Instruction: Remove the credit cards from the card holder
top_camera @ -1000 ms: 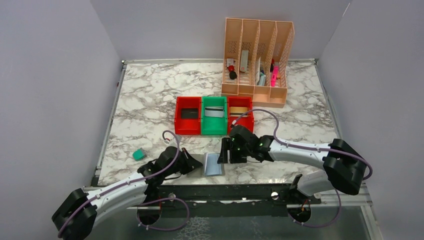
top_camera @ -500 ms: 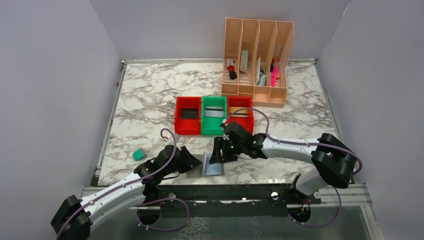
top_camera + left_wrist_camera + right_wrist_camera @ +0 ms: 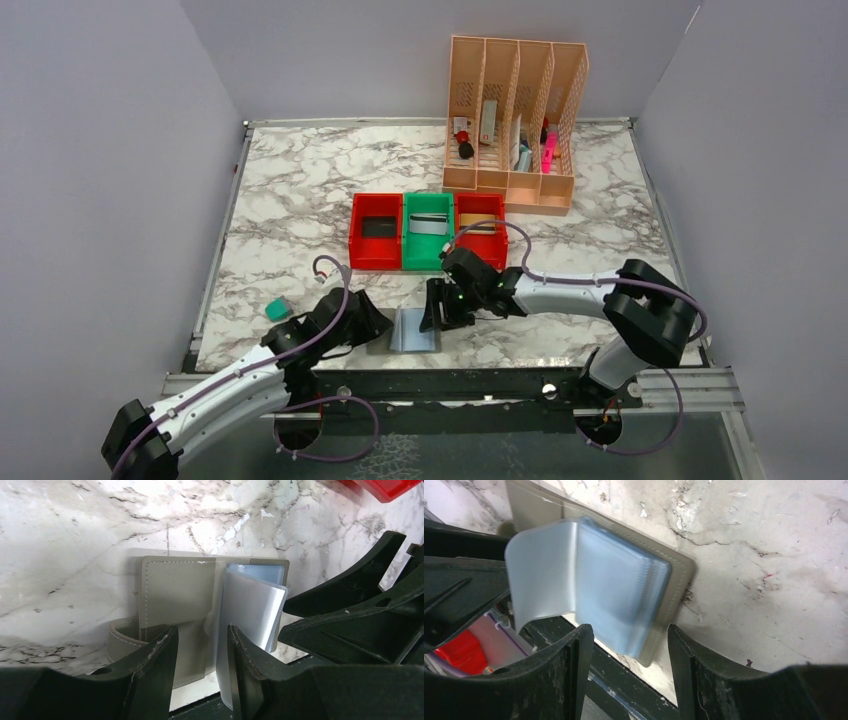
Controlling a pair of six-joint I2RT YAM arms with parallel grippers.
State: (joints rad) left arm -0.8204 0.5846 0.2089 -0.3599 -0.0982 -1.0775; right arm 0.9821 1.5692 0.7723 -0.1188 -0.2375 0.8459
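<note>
Card holder (image 3: 413,331) lies open & flat on the marble table (image 3: 300,190), close to its near edge, btwn the 2 grippers. Grey panel is on the left. A stack of clear, blue-ish sleeves (image 3: 619,595) sits on the right panel, w/ one leaf lifted & curling up. No card shows in any sleeve I can see. The lower ones are hidden, so can't rule one out.

Left gripper (image 3: 200,632): jaws parted over the grey panel, clamping nothing. Right gripper (image 3: 629,630): jaws wide, straddling the sleeve stack, not squeezing it.

Step in hand, prob.: leafing thru the sleeves to check for leftovers. To do it well:
- Left fingers press the grey panel down so the holder can't slide off the near edge.
- Right takes only the top leaf by its free edge, w/ a light pinch.
- Turn it over w/o dragging the whole stack. Sleeves look thin & floppy, so go slow.

Count:
- 1 holder.
- 3 cards, all out, 1 per bin: black card (image 3: 379,226) in left red bin (image 3: 376,260), silver-grey card (image 3: 428,222) in green bin (image 3: 427,260), gold-tan card (image 3: 478,222) in right red bin (image 3: 480,199).
- 2 red bins, 1 green.
- 1 teal block (image 3: 277,309), left of the left arm.
- 1 peach organiser (image 3: 515,190), 4 slots, on the far side.
</note>
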